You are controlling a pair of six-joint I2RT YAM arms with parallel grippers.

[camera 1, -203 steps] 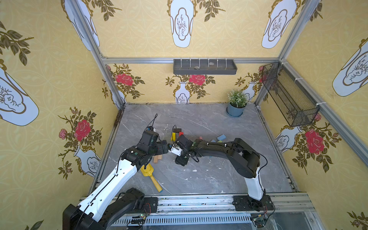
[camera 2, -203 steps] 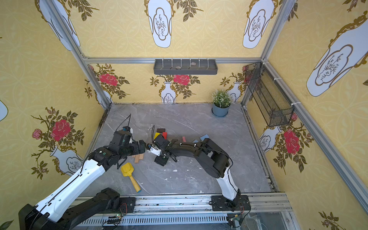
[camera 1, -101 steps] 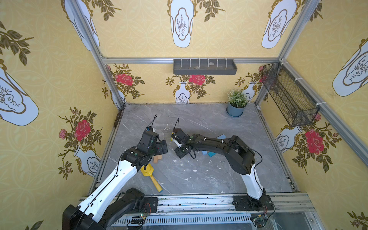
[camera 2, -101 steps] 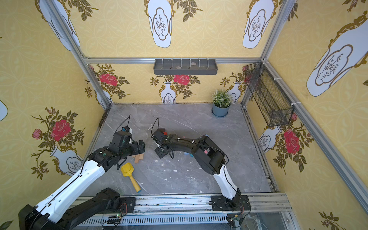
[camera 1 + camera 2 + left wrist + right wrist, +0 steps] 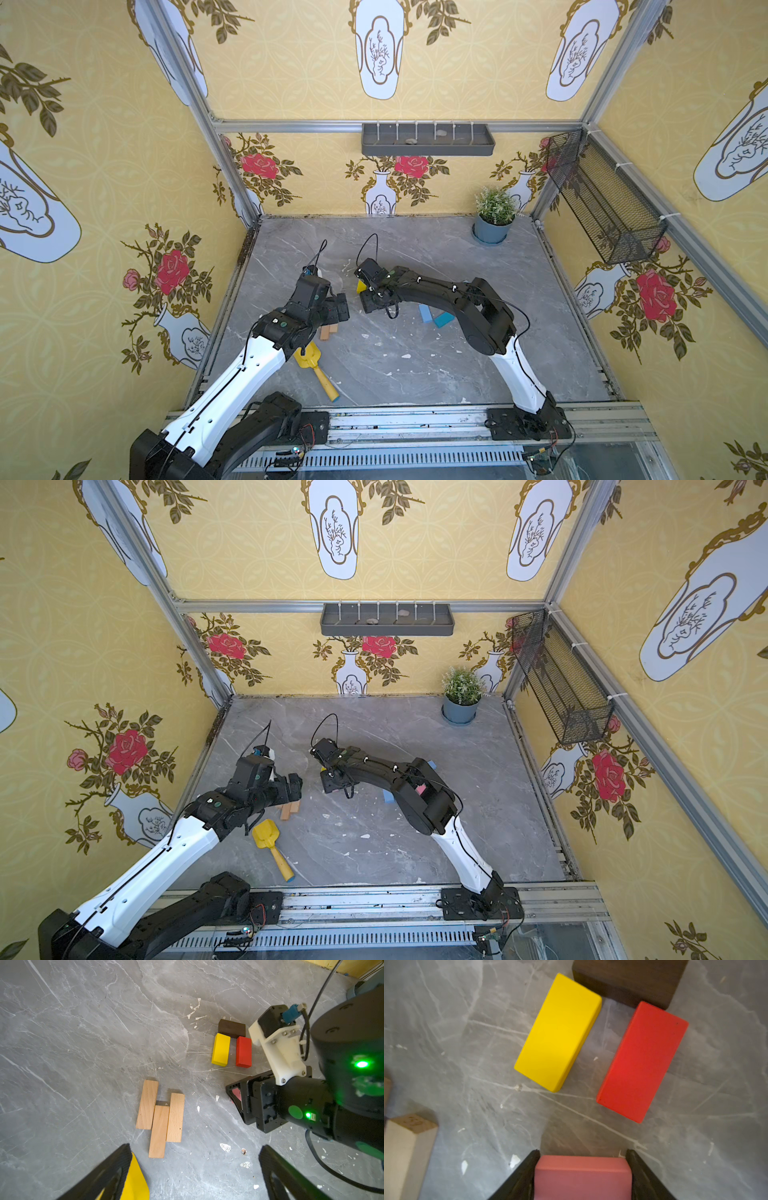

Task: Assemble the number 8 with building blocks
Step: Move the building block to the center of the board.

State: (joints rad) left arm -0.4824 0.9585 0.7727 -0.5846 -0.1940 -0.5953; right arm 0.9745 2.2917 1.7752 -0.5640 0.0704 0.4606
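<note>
The right gripper (image 5: 583,1153) pinched a pink block (image 5: 582,1178) just short of the yellow block (image 5: 558,1032) and red block (image 5: 642,1061) lying side by side, a dark brown block (image 5: 629,978) across their ends. In a top view, tan blocks (image 5: 328,333) lay at 8 o'clock from that gripper, near the left gripper (image 5: 195,1147), spread wide, empty

You were working in a robot test cell, a staged booth rather than a lived-in room. Aluminium framing (image 5: 230,166) boxed in panels of yellow floral wallpaper (image 5: 104,137) around a grey marble-look desk (image 5: 415,365). The left arm (image 5: 249,370) and the right arm (image 5: 519,374) were bolted to a metal rail (image 5: 415,422) along the front edge, with bare wiring (image 5: 291,453) beneath it. A potted plant (image 5: 494,216), a grey wall tray (image 5: 428,146) and a black mesh basket (image 5: 602,203) looked like set dressing.
</note>
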